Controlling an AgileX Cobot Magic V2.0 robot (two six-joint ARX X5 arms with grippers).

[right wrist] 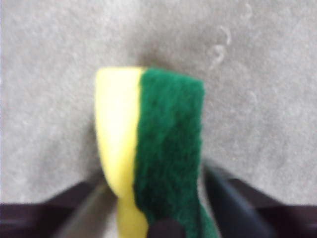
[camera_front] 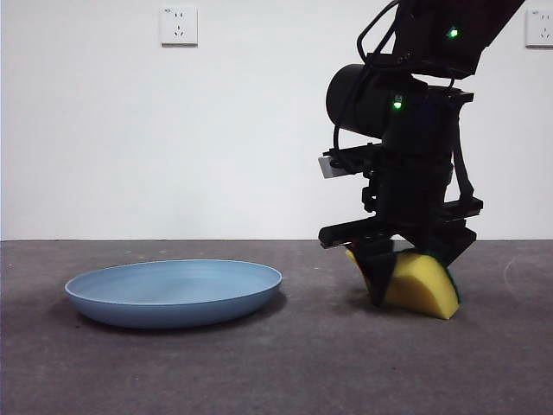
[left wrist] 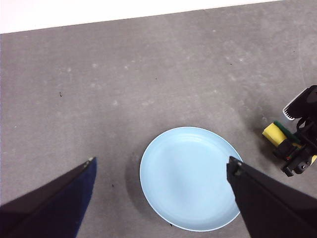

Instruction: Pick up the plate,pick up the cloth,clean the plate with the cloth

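The plate (camera_front: 173, 291), light blue and shallow, lies flat on the dark table at the left. My left gripper (left wrist: 162, 159) hangs open high above the plate (left wrist: 190, 178), out of the front view. The cloth (camera_front: 425, 285) is a yellow sponge with a green scouring layer. It stands tilted on the table to the right of the plate. My right gripper (camera_front: 404, 259) comes down from above and is opening around the cloth (right wrist: 148, 148), one jaw on each side. The left wrist view shows the cloth (left wrist: 274, 133) and right gripper (left wrist: 297, 151) beside the plate.
The grey table (camera_front: 294, 363) runs back to a white wall with sockets (camera_front: 178, 26). Bare table surface lies between plate and sponge and in front of both.
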